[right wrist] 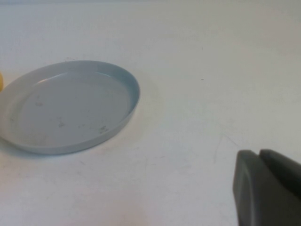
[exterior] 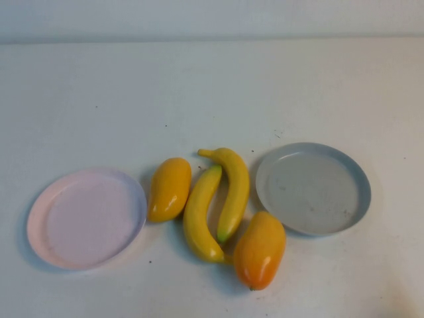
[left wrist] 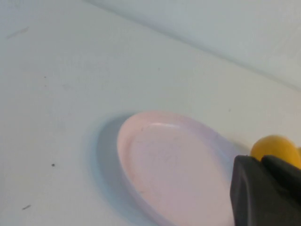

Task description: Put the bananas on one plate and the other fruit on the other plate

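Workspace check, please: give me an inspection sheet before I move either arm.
Surface: plain white table, a few small dark specks.
Plates: round pale pink shallow plate on the robot's left, round grey-blue speckled plate on the right; neither holds fruit.
Bananas: two long curved yellow bananas side by side between the plates, on the table.
Other fruit: plain yellow-orange oval mango beside the pink plate; larger orange-blushed mango nearer the robot, below the grey plate.
Clutter: nothing seen.
Grippers: left gripper shut, empty, short of the pink plate; right gripper shut, empty, over bare table beside the grey plate.
Cables: nothing seen.
Surroundings: pale wall behind the table.
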Robot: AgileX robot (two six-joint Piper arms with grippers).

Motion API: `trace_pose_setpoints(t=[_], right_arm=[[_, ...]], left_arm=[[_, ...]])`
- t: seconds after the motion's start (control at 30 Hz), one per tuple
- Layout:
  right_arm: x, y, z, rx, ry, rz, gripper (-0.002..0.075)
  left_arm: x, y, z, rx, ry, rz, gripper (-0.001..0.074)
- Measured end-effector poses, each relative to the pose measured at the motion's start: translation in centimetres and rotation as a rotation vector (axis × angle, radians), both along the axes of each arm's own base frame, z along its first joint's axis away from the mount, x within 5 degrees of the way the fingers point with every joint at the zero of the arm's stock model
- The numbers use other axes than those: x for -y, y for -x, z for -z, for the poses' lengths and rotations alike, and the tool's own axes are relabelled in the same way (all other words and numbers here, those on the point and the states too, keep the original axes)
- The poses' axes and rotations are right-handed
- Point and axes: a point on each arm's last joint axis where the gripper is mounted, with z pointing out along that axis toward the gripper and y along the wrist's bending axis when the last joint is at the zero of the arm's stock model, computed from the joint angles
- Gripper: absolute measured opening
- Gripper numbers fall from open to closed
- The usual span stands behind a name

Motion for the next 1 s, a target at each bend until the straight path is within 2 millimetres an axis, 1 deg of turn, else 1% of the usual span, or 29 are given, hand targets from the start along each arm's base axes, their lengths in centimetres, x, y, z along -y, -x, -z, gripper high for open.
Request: trace_pose_setpoints(t=[0.1,0.23,0.37,0.4,0.47,0.57,0.63,0.77,0.83,0.87,1.0], right_arm=[[0.0,0.0,0.0,0.000,0.000,0.000,-0.0015],[0.0,0.0,0.0,0.000,0.000,0.000,-0.0015],[0.0,0.0,0.0,0.000,0.000,0.000,-0.0015],[0.0,0.0,0.0,0.000,0.000,0.000,-0.0015],[0.0,0.0,0.0,0.000,0.000,0.000,-0.0015],[0.0,0.0,0.0,0.000,0.000,0.000,-0.0015],[0.0,0.0,0.0,0.000,0.000,0.000,-0.0015],[0.0,0.0,0.0,0.000,0.000,0.000,-0.0015],[0.0,0.0,0.0,0.000,0.000,0.000,-0.0016],[0.0,0.0,0.0,0.000,0.000,0.000,-0.0015],[0.0,0.0,0.0,0.000,0.000,0.000,-0.0015]], left_arm=[[0.0,-0.1,-0.6,0.053,0.114,-0.015,0.0002],[-0.1,-0.1,-1.0,0.099,0.149,-0.024,0.0002],[0.0,0.0,-1.3,0.084,0.208,-0.023,0.0000],[0.1,0.0,-1.9,0.069,0.213,-0.019,0.0000],[0.2,0.0,-3.6,0.026,0.213,-0.008,-0.0001],[0.5,-0.5,-6.2,-0.090,0.179,0.011,-0.0002],[0.8,-1.3,-7.8,-0.192,0.133,0.046,-0.0002],[1.0,-3.8,-10.0,-0.380,-0.002,0.097,-0.0002],[1.2,-5.5,-11.3,-0.457,-0.080,0.143,-0.0002],[1.3,-6.2,-11.6,-0.487,-0.113,0.165,-0.0002],[1.8,-10.2,-12.6,-0.577,-0.211,0.266,-0.0002]])
